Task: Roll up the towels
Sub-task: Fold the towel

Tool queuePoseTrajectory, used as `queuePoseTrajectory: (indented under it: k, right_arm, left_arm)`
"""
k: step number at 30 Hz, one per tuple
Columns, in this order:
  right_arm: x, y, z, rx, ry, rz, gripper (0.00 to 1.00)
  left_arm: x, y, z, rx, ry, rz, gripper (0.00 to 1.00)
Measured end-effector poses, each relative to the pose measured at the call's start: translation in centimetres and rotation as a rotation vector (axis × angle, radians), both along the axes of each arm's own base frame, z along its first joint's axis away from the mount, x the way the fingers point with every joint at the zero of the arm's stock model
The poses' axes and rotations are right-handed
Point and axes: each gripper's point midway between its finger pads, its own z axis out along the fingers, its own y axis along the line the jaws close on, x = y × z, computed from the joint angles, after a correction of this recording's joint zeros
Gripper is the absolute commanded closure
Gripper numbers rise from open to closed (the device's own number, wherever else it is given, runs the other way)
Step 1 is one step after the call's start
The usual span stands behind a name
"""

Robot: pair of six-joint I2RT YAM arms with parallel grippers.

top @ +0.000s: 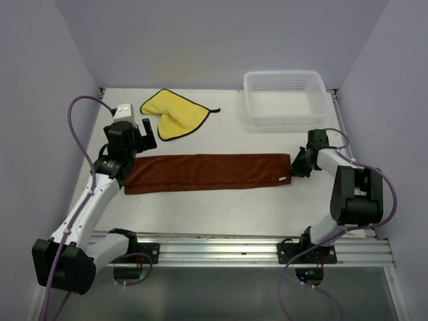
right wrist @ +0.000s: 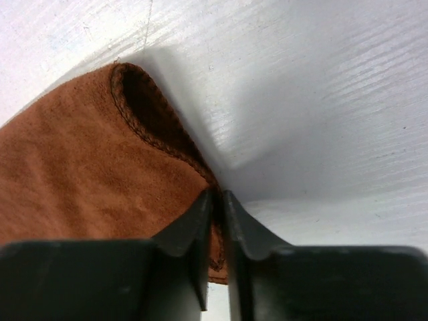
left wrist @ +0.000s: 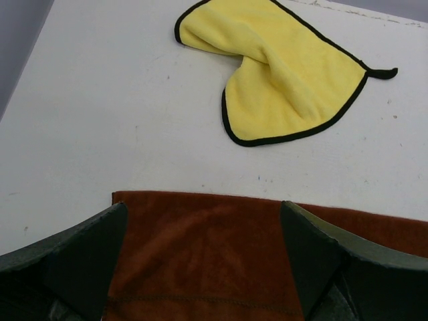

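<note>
The rust-brown towel [top: 207, 172] lies folded into a long strip across the middle of the table. My left gripper [top: 134, 144] is open above its left end; the left wrist view shows the brown towel [left wrist: 200, 254] between the spread fingers [left wrist: 80, 254]. My right gripper [top: 299, 162] is shut on the brown towel's right edge [right wrist: 134, 167], which is lifted slightly off the table. The yellow towel [top: 175, 112] with dark edging lies crumpled at the back left, and it also shows in the left wrist view [left wrist: 281, 73].
A white plastic mesh basket [top: 285, 97] stands at the back right. The table's front rail [top: 241, 247] runs between the arm bases. Purple walls close in the sides and back.
</note>
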Motion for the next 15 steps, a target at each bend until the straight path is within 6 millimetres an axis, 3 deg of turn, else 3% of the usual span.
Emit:
queuePoseTrajectory:
  k: [3,8,12,15]
  right_arm:
    - [-0.3,0.0,-0.2,-0.003,0.017,0.001,0.99]
    - [-0.5,-0.9,0.4,-0.054,0.053,-0.018,1.0]
    - [-0.5,-2.9,1.6,-0.16,0.08,-0.055,1.0]
    - [-0.8,-5.4,3.7,-0.292,0.079,-0.101,1.0]
  left_arm:
    - [0.0,0.0,0.0,0.003,0.001,-0.002,0.0]
    - [0.0,0.0,0.0,0.005,0.002,-0.007,0.0]
    - [0.0,-0.1,0.0,0.003,0.0,-0.01,0.0]
    - [0.0,-0.1,0.1,0.002,-0.002,-0.012,0.0]
